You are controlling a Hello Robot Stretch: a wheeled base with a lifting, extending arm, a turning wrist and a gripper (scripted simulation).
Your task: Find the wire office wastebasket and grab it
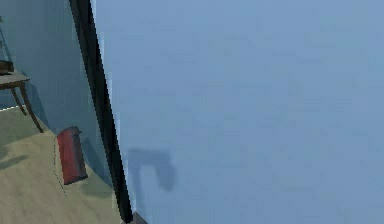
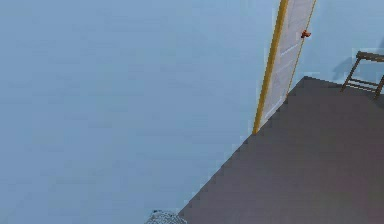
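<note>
A pale blue wall (image 1: 250,100) stands close ahead in the forward view, ending at a dark upright edge (image 1: 100,100). Past that edge, at the forward view's left, a red-brown flat object (image 1: 71,155) leans on the light wooden floor. In the arm side view the same kind of blue wall (image 2: 120,100) covers the left, and dark floor (image 2: 300,160) spreads at the right.
A wooden table's leg and top (image 1: 18,88) show at the forward view's far left. In the arm side view a white door with a yellow frame (image 2: 283,55) stands at the back, and a dark wooden stool or chair (image 2: 366,70) stands at the right edge.
</note>
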